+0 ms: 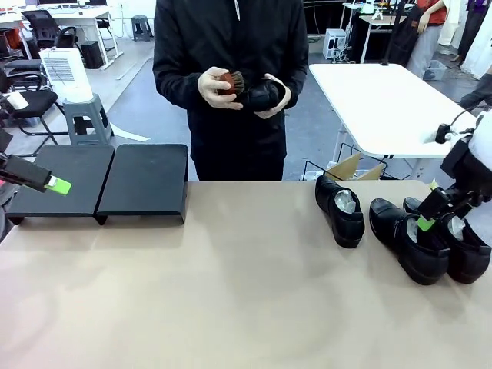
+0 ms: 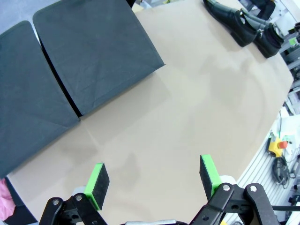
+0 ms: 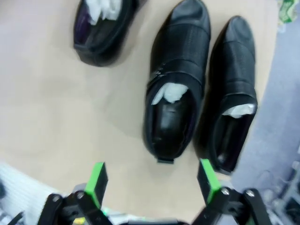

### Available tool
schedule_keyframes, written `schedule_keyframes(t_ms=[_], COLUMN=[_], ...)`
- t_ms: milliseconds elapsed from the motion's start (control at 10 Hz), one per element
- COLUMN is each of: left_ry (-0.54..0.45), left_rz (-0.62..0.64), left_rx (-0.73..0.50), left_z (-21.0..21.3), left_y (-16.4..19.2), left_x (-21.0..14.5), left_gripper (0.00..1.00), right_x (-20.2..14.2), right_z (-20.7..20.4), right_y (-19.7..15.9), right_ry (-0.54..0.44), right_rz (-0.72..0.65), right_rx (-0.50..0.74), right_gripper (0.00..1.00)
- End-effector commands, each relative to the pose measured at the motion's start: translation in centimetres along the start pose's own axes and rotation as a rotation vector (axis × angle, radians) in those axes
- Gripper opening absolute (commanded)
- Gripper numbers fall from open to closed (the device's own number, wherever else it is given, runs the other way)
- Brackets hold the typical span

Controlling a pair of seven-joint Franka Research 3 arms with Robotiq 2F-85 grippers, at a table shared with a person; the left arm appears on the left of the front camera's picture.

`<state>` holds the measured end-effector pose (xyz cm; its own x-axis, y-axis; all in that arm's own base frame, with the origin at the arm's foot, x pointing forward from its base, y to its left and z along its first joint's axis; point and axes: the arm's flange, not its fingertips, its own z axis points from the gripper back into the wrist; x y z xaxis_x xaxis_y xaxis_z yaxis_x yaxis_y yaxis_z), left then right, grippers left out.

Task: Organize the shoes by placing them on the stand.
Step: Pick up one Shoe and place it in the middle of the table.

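At the right end of the worktop (image 1: 246,307): 3 shoes (image 1: 342,211), side by side. Long axes running near to far on a slight slant, toes toward the person's side, heels toward the robot's. Above the heels of the 2 rightmost, clear of the leather: right tool (image 3: 152,180), spread wide, gripping nothing. In the person's hands (image 1: 214,88), at chest height: a 4th shoe (image 1: 261,96), long axis roughly crosswise. Far left: the stand (image 1: 146,181). Near it, over plain worktop: left tool (image 2: 154,180), spread wide, empty.
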<state>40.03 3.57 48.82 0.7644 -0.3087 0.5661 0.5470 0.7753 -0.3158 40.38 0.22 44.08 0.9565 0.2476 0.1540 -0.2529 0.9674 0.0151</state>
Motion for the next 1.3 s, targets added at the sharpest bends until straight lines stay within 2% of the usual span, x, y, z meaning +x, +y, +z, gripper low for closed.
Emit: schedule_keyframes(t_ms=[0, 100, 400, 500, 700, 800, 1200], left_ry=[-0.015, -0.015, -0.015, -0.015, -0.015, -0.015, -0.015], left_rz=[-0.011, -0.011, -0.011, -0.011, -0.011, -0.011, -0.011], left_rx=[-0.019, -0.019, -0.019, -0.019, -0.019, -0.019, -0.019], left_z=[0.0, 0.0, 0.0, 0.0, 0.0, 0.0, 0.0], left_y=[0.2, 0.2, 0.2, 0.2, 0.2, 0.2, 0.2], left_x=[0.0, 0.0, 0.0, 0.0, 0.0, 0.0, 0.0], left_gripper=[1.00, 1.00, 1.00, 1.00, 1.00, 1.00, 1.00], right_x=[3.2, 3.7, 4.2, 4.3, 4.2, 4.1, 2.9], right_z=[-2.3, -3.5, -3.7, -3.9, -4.1, -4.1, -4.5], right_y=[-3.0, -3.7, -3.2, -3.3, -3.7, -3.6, -3.8], right_ry=[0.053, 0.068, 0.028, 0.047, 0.051, 0.046, 0.059], right_rz=[-0.111, -0.119, -0.105, -0.126, -0.129, -0.147, -0.233], right_rx=[0.016, 0.028, 0.021, 0.011, 0.004, 0.011, 0.006], right_gripper=[1.00, 1.00, 1.00, 1.00, 0.66, 0.57, 0.57])
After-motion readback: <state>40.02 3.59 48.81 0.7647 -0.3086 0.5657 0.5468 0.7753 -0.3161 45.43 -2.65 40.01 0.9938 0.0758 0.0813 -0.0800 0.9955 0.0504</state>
